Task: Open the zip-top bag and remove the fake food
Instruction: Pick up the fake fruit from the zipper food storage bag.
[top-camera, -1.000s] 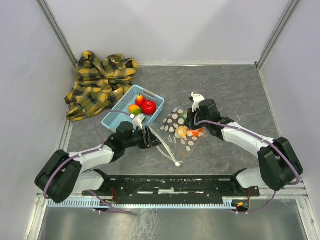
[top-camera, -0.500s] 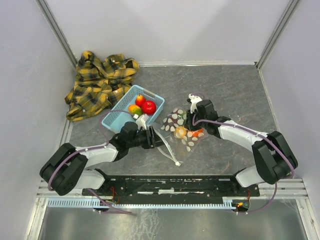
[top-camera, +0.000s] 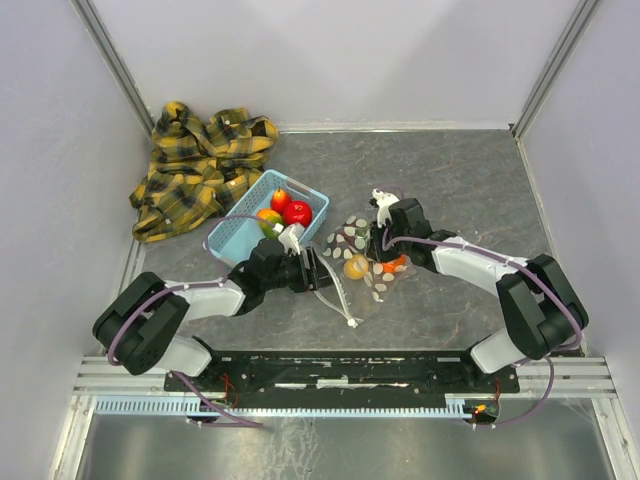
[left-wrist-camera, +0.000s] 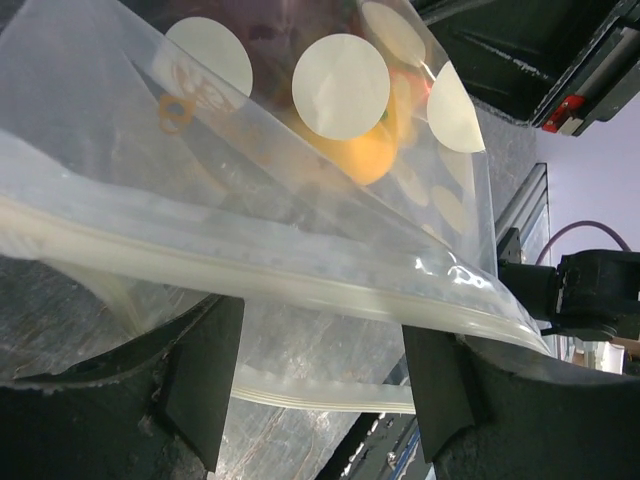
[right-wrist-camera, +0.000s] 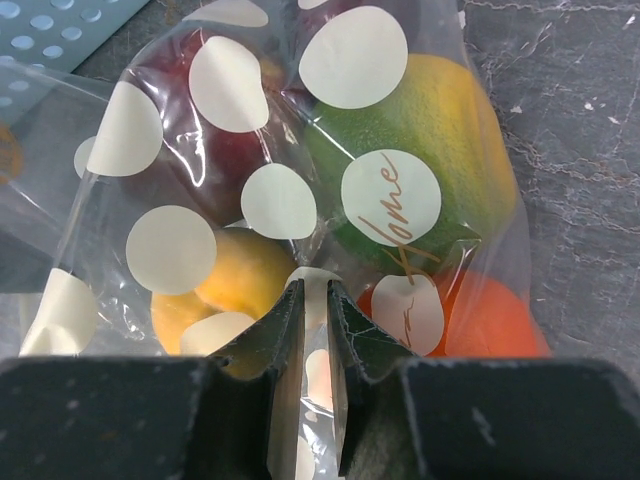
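Observation:
The zip-top bag (top-camera: 362, 262) lies mid-table, clear with white dots. Its zip strip (top-camera: 340, 300) points toward the left arm. Fake food shows inside it: a yellow-orange fruit (right-wrist-camera: 215, 290), a green-yellow one (right-wrist-camera: 420, 150), an orange-red one (right-wrist-camera: 490, 320) and a dark maroon one (right-wrist-camera: 215, 150). My right gripper (right-wrist-camera: 315, 300) is pinched shut on a fold of the bag's far side (top-camera: 374, 245). My left gripper (left-wrist-camera: 320, 390) is open at the bag's mouth (top-camera: 318, 272). The two zip strips are apart: one (left-wrist-camera: 300, 280) runs above the fingers and the other (left-wrist-camera: 320, 392) runs between them.
A light blue slotted basket (top-camera: 232, 238) stands left of the bag and holds two red fruits (top-camera: 297, 212) and an orange-green one (top-camera: 268, 217). A yellow plaid cloth (top-camera: 200, 165) is heaped at the back left. White walls stand on three sides.
My left gripper has moved right, up to the bag's mouth. My right gripper has come down a little with the bag's far side, and the fruits inside are about where they were.

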